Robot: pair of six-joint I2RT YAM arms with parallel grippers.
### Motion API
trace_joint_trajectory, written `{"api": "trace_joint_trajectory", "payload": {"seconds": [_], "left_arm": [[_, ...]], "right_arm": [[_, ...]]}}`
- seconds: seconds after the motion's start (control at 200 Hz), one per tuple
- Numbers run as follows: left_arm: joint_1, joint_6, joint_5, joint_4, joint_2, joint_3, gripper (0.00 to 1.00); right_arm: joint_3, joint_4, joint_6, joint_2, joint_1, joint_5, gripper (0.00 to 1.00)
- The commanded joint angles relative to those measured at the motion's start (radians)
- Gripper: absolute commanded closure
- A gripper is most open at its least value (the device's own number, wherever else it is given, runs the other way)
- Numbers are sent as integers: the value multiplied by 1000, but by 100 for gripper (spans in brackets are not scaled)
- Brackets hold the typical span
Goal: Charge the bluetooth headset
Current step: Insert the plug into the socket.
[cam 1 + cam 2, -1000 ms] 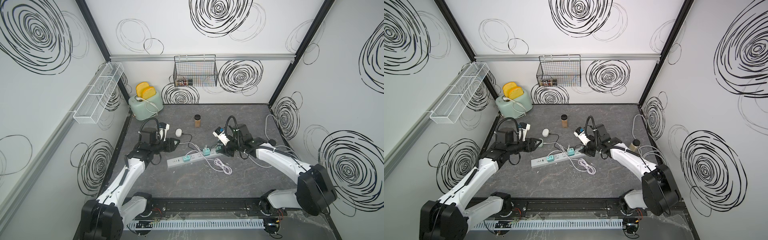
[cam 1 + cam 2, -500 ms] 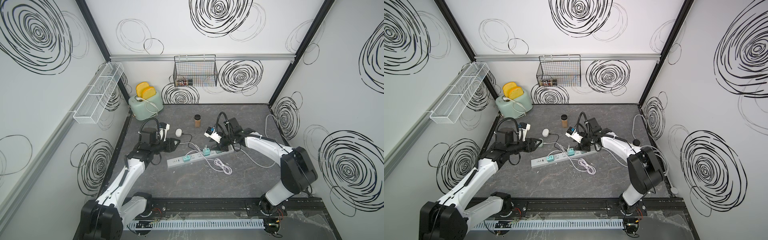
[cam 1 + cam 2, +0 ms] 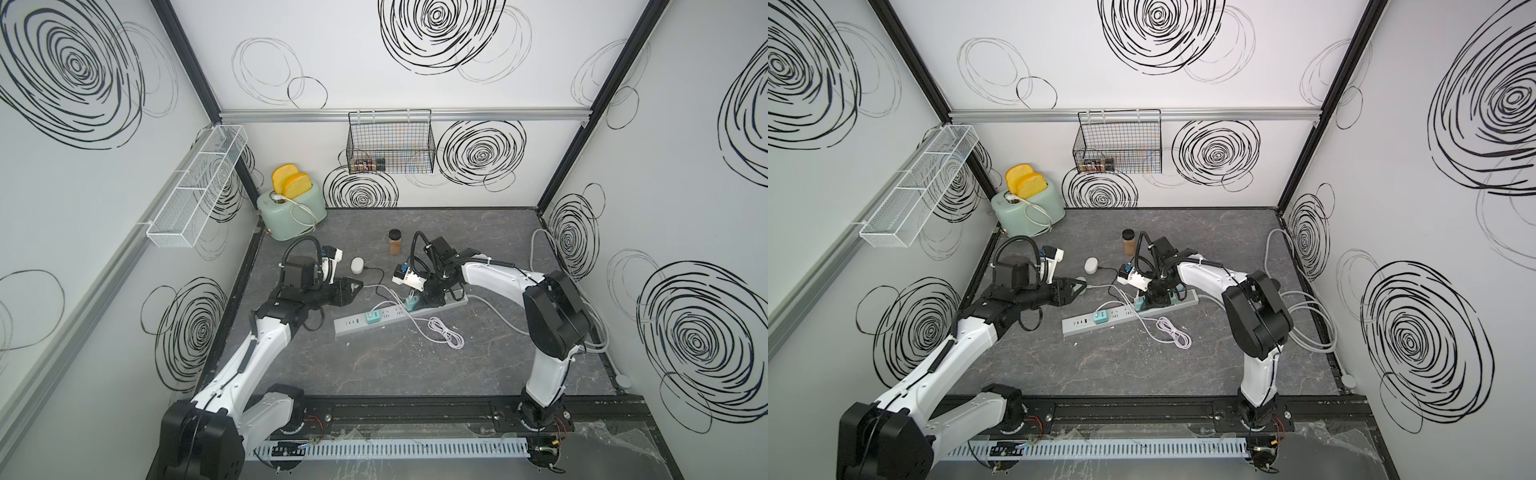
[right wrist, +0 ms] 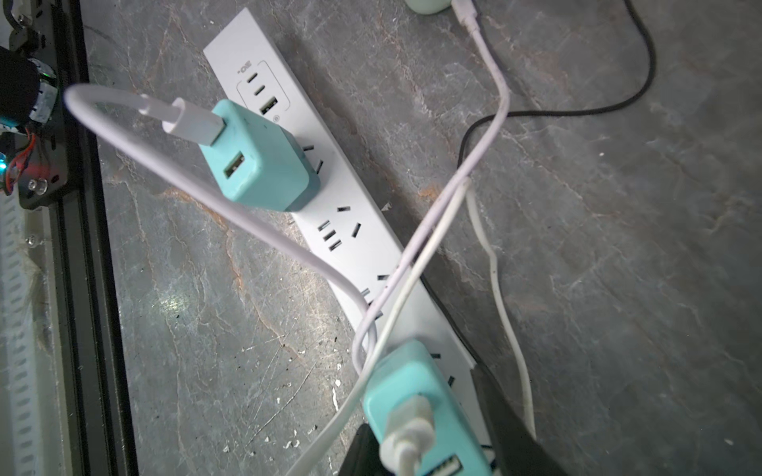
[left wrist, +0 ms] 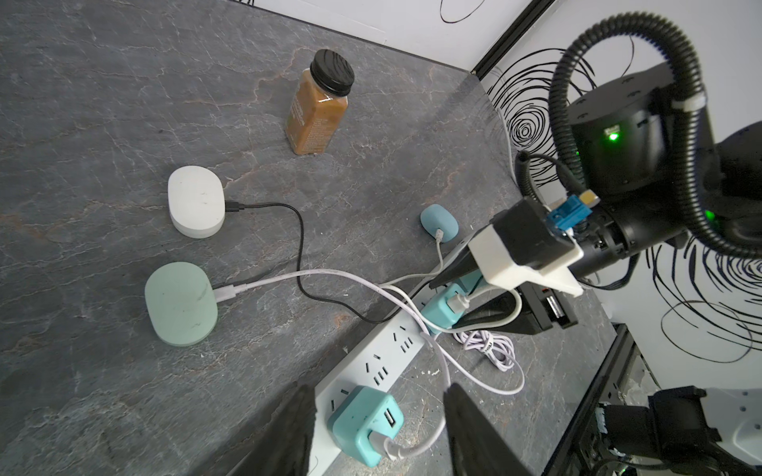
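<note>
Top views: right gripper (image 3: 419,300) is down on the strip (image 3: 351,324), at the charger (image 3: 410,304) toward its right-hand end. Left gripper (image 3: 355,286) hovers off the strip's other end, above the table. Other charger (image 3: 371,318) stands alone nearer that end. The strip lies slantwise across the table.

Left wrist: three cases on the table, each with a lead plugged in: white case (image 5: 197,202), mint case (image 5: 181,303) and blue case (image 5: 439,222). Which one is the headset is not marked. I take it to be the blue case, since its lead runs toward the charger in the right fingers. It lies just beside the strip, near the right gripper and well apart from the left. The left gripper's fingers are spread and hold nothing.

Right wrist: black fingers (image 4: 507,432) sit flush on both flanks of the charger, so it looks grasped. The charger stands upright on the strip with a white plug in its face.

Judgement: the right arm is nearer. The move turns on pressing straight down, square to the strip's long axis, to seat the charger.
</note>
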Motion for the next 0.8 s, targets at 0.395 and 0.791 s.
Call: {"api": "trace_joint_trajectory", "payload": {"seconds": [0.395,0.791], "left_arm": [[5,21,13,9,4,-4,46],[18,18,13,10,1,-5,46]], "right_arm": [[33,-69,-24,-16,8,-31,53],[49,-74,18,-20,14,-41,54]]}}
